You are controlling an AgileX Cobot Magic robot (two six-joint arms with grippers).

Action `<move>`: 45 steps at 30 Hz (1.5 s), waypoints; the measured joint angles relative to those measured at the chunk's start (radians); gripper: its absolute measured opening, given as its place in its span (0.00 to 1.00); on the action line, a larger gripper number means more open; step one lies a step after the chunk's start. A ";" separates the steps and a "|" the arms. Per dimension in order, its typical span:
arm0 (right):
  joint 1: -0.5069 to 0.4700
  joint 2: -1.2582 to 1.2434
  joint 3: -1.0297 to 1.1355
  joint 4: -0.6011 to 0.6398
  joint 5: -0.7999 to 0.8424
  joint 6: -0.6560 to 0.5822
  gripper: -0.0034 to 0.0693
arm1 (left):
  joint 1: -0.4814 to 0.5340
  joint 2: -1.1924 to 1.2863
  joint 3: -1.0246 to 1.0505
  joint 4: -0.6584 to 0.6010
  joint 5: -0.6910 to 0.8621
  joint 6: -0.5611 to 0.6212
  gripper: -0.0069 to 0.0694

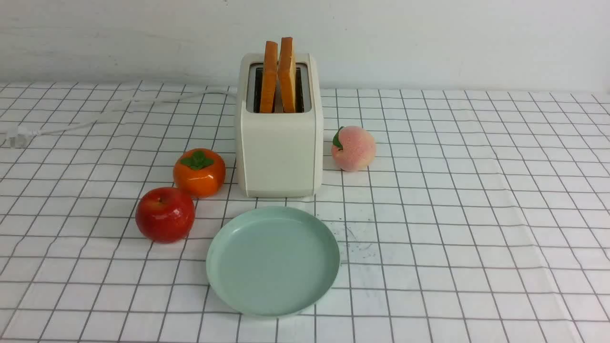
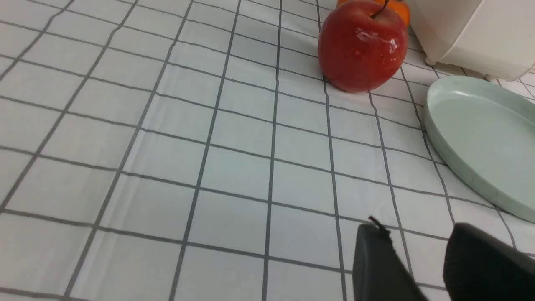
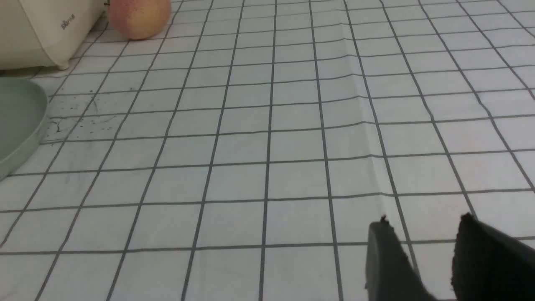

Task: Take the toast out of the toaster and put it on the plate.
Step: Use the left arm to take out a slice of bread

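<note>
- Only writing I can find is a small grey mark on the side of the toaster (image 3: 42,33) in the right wrist view. It's way too blurry to read.
- The toast (image 1: 287,71) is two slices standing upright in the toaster's slots. The tops poke out and the lower parts are hidden inside.
- The plate (image 1: 273,261) sits on the counter (image 1: 476,214) just in front of the toaster, with a thin strip of checked cloth between them.
- The left fingers (image 2: 376,267) are spread apart with only cloth showing in the gap. They're cut off by the frame edge.
- Same deal with the right fingers (image 3: 388,263): released, gripping nothing, only the tips in shot.
- In the left wrist view the persimmon (image 2: 401,12) is just an orange sliver behind the apple (image 2: 361,46).
- The peach (image 3: 140,16) is clipped by the edge of the right wrist view.
- The cord (image 1: 95,121) runs off left to a plug (image 1: 13,136) right at the frame edge.
</note>
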 joint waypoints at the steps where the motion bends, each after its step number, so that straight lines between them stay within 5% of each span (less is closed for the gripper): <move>1: 0.000 0.000 0.000 0.000 0.000 0.000 0.38 | 0.000 0.000 0.000 0.000 0.000 0.000 0.40; 42: 0.000 0.000 0.000 0.000 0.000 0.000 0.38 | 0.000 0.000 0.000 0.003 -0.026 0.000 0.40; 45: 0.000 0.000 0.000 0.000 0.000 0.000 0.38 | 0.000 0.000 0.000 -0.111 -0.143 -0.087 0.40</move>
